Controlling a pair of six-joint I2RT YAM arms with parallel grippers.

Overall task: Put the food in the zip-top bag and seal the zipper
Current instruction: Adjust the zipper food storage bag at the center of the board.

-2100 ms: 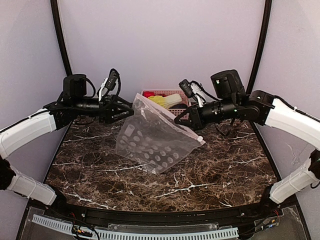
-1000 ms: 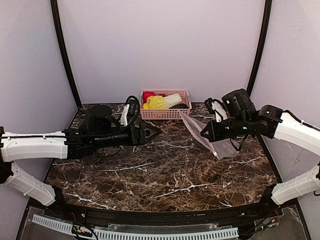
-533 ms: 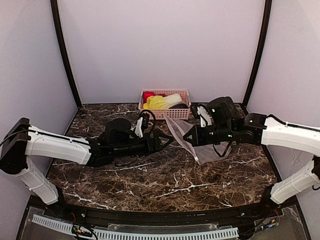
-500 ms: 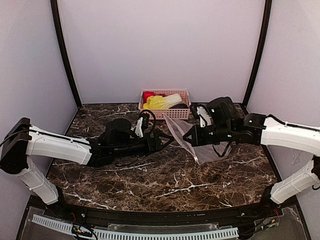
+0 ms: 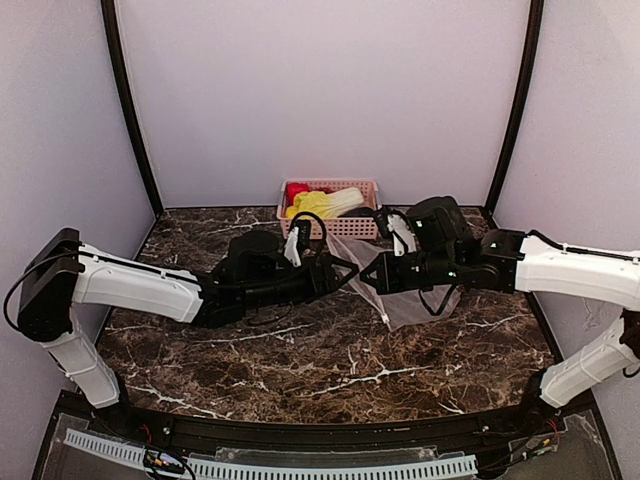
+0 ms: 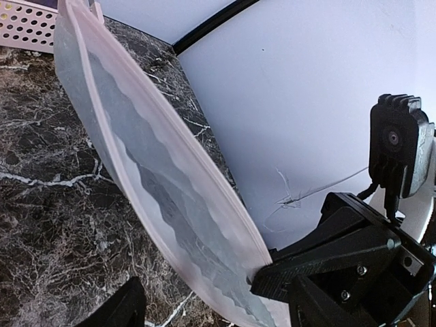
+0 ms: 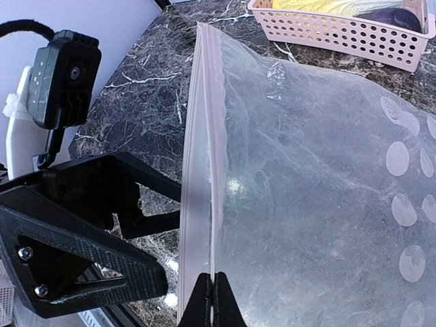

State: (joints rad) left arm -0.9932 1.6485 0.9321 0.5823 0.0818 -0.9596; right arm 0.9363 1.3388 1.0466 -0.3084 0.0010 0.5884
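Observation:
The clear dotted zip-top bag (image 5: 408, 292) hangs above the table at centre right, and my right gripper (image 5: 374, 285) is shut on its mouth edge. In the right wrist view the shut fingertips (image 7: 212, 300) pinch the zipper (image 7: 201, 136), which runs straight up the frame. My left gripper (image 5: 349, 272) is open, right beside the bag's mouth. In the left wrist view the bag (image 6: 157, 184) lies between its spread fingers (image 6: 126, 308). The food sits in the pink basket (image 5: 362, 226): a yellow-green cabbage (image 5: 325, 203) and a red pepper (image 5: 296, 190).
The pink basket stands at the back centre against the wall, just behind both grippers, and also shows in the right wrist view (image 7: 340, 30). Black frame posts rise at the back left and back right corners. The marble table (image 5: 300, 370) spreads in front of the arms.
My left arm has reached right across the table to the bag's mouth. My right gripper has carried the bag lower, still shut on its edge.

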